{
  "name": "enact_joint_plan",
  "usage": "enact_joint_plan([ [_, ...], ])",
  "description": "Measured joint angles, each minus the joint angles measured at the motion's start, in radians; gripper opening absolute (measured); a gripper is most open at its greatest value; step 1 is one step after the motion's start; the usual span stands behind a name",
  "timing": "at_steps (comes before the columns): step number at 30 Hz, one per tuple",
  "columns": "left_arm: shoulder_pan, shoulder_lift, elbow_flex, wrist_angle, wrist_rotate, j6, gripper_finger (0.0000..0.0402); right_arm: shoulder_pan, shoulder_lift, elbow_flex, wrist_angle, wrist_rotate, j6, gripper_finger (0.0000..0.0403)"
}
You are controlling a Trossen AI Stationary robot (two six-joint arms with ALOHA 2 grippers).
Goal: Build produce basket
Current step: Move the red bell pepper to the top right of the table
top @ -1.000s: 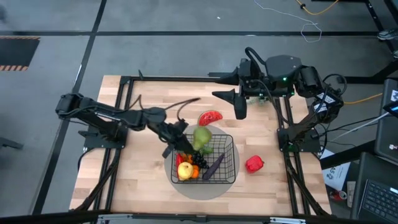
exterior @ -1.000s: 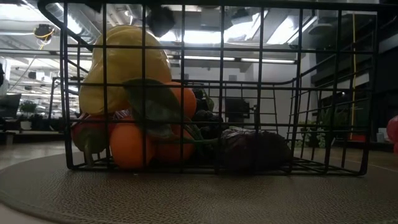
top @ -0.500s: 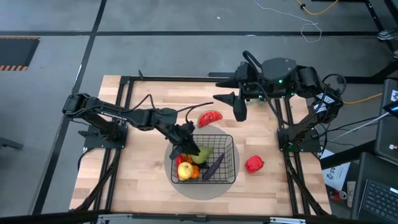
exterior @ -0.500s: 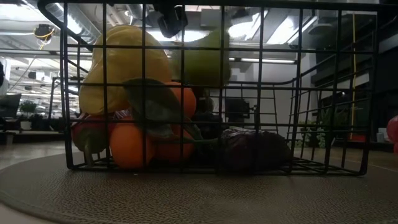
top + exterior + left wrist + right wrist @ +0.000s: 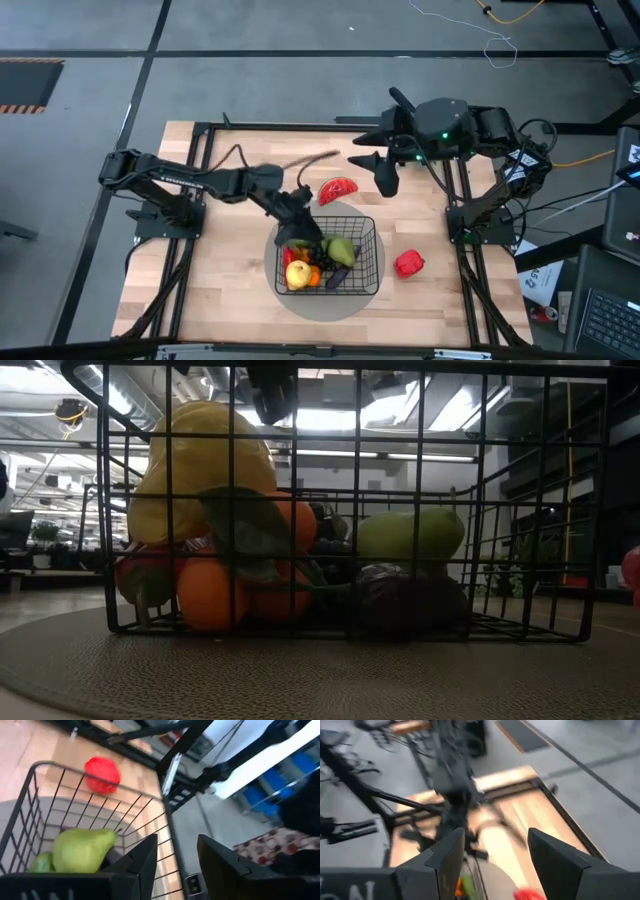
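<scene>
Left arm: reaches from the table's left side, across the wood, to the basket's upper-left corner; its forearm slants down toward the basket.
Left gripper (image 5: pixel 299 226): hangs over the basket's left part, fingers (image 5: pixel 142 862) apart with nothing between them.
Right arm: folded high over the table's far right edge, well apart from the basket.
Right gripper (image 5: pixel 385 172): points toward the table near the watermelon slice, fingers (image 5: pixel 445 862) spread, empty.
Basket (image 5: pixel 372 232): black wire, sits on a round grey mat (image 5: pixel 362 300) near the table's front middle.
Pear (image 5: pixel 341 249): green, lies inside the basket, toward its right half, resting on top of the eggplant (image 5: pixel 410 600); free of the gripper.
Yellow pepper: in the basket's front-left corner.
Oranges (image 5: pixel 210 595): low in the basket under the yellow pepper, beside a dark leaf (image 5: pixel 245 530).
Grapes (image 5: pixel 320 263): dark, in the middle of the basket.
Watermelon slice (image 5: pixel 338 189): on the wood just behind the basket, outside it.
Red pepper (image 5: pixel 408 263): on the wood to the right of the basket, just beside the mat's edge.
</scene>
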Motion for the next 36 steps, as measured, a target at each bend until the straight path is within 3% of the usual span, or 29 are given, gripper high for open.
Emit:
enact_joint_plan([
  [7,0.088,-0.094,0.0,-0.001,0.088,-0.031,0.0134,0.0,-0.01,0.0,-0.244,0.23,0.171,0.022],
  [11,0.116,-0.129,0.0,-0.017,0.091,-0.031,0.0134,0.0,-0.01,-0.004,-0.447,0.38,0.382,0.022],
  [13,0.124,-0.133,0.0,-0.023,0.09,-0.031,0.0134,0.0,-0.023,-0.051,-0.438,0.426,0.464,0.022],
  [23,0.13,-0.133,0.0,-0.149,0.09,-0.007,0.0133,-0.016,-0.037,-0.258,-0.449,0.411,0.59,0.022],
  [31,0.161,-0.133,0.0,-0.175,0.099,0.003,0.0133,-0.098,-0.082,-0.237,-0.446,0.354,0.513,0.022],
  [36,0.187,-0.154,-0.001,-0.204,0.106,0.004,0.0133,-0.11,-0.161,-0.239,-0.446,0.319,0.57,0.022],
])
